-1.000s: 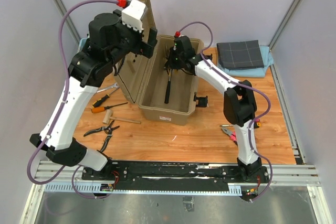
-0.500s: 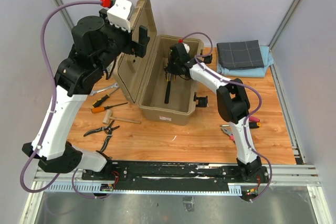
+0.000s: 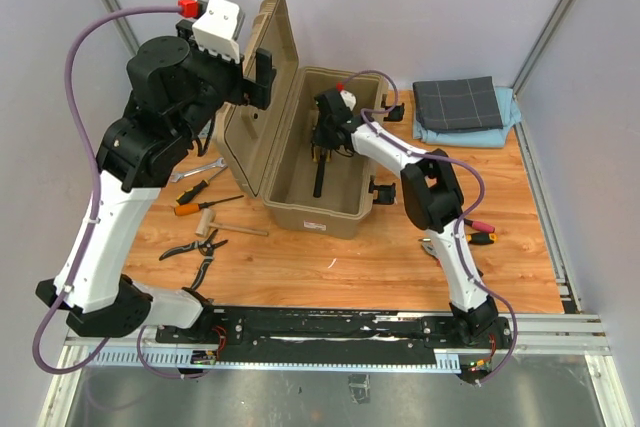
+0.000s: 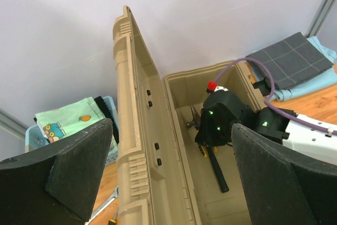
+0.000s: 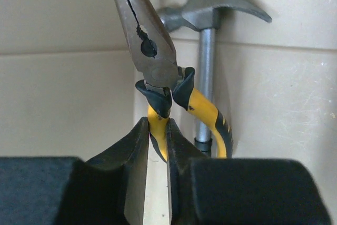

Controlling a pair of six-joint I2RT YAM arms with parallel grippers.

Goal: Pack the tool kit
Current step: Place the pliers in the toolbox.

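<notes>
On the wooden counter (image 3: 340, 267), centre: the tan toolbox (image 3: 312, 213) stands open, its lid (image 4: 129, 130) raised upright on the box's left side. The right claw (image 5: 157, 127) reaches down into the far end of the box and is clenched on one handle of the yellow-handled pliers (image 5: 152, 51), whose closed metal jaws point away from the wrist camera along the inner wall. Just beside the pliers a steel-shafted hammer (image 5: 205, 56) lies inside the box, its head against the far wall and its black grip running toward the near wall. The left claw (image 4: 171, 129) hangs raised above the counter at the lid's top edge, fully released and grasping nothing; the lid's edge shows between its two fingers (image 4: 79, 172).

Left of the box, on the counter: two screwdrivers (image 3: 200, 197), a wooden-handled mallet (image 3: 226, 226), black pliers (image 3: 196, 248) and a wrench (image 3: 201, 169). Right of the box, near the right arm: red-handled pliers (image 3: 438, 252). Far right corner: a folded dark grey cloth (image 3: 458, 102) resting on a light blue cloth (image 3: 506, 113). Behind the lid, seen from the left wrist: a blue basket (image 4: 32, 139) holding patterned cloth (image 4: 66, 122).
</notes>
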